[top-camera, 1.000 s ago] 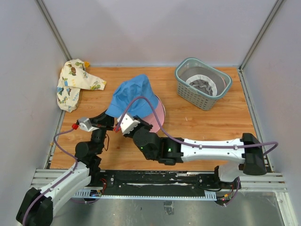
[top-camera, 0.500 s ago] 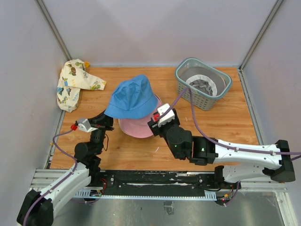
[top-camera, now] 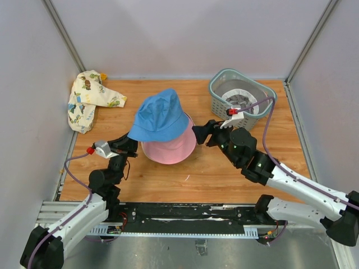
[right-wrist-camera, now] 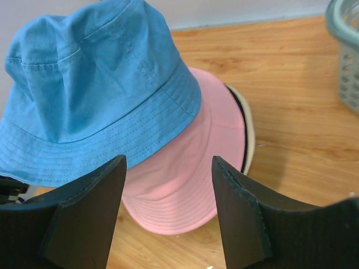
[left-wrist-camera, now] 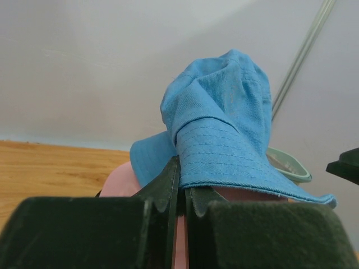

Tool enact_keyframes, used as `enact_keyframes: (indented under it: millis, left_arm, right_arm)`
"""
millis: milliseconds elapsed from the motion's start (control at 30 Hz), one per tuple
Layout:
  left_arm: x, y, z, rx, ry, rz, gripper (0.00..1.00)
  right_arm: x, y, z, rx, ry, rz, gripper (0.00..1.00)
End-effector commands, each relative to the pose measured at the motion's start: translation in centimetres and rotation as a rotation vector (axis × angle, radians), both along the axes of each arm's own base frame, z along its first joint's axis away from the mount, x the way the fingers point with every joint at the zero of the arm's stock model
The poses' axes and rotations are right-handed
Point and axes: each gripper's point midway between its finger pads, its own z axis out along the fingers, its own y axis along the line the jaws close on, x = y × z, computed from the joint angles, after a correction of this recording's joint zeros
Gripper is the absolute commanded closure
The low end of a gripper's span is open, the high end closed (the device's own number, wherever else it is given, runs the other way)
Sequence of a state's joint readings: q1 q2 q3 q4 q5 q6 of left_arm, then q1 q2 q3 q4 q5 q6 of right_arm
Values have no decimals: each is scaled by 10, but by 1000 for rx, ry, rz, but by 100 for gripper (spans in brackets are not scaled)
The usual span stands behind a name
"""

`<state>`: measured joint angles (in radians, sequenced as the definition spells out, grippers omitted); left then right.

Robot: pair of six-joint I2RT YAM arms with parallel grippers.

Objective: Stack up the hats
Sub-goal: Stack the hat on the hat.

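Note:
A blue hat (top-camera: 160, 116) rests tilted on a pink hat (top-camera: 168, 150) in the middle of the table. Thin black and cream brims (right-wrist-camera: 248, 131) show beneath the pink one. My left gripper (top-camera: 131, 147) is shut on the blue hat's near-left brim. In the left wrist view the left gripper (left-wrist-camera: 180, 188) pinches that brim of the blue hat (left-wrist-camera: 219, 123). My right gripper (top-camera: 201, 133) stands open just right of the stack, holding nothing. The right wrist view shows the right gripper (right-wrist-camera: 168, 163) facing the blue hat (right-wrist-camera: 95, 78) and the pink hat (right-wrist-camera: 185, 174).
A cream patterned cloth (top-camera: 87, 101) lies crumpled at the back left corner. A grey-green slatted basket (top-camera: 220, 106) stands at the back right with grey and white fabric (top-camera: 242, 101) inside. Walls close in the table on three sides.
My right gripper let go of the blue hat, opened, and drew back to the right. The blue hat settled onto the pink one. The left gripper kept its hold on the brim.

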<state>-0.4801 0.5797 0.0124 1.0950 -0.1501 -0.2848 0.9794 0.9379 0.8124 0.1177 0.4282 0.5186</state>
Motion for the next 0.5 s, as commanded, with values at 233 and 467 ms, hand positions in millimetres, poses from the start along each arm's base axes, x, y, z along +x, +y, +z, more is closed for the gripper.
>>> enact_keyframes:
  millis: [233, 467]
  left_arm:
    - [-8, -4, -92, 170, 154, -25, 93]
    - [-6, -5, -98, 178, 179, -21, 93]
  right_arm:
    - [11, 36, -7, 411, 220, 237, 36]
    - [15, 47, -14, 491, 279, 285, 36]
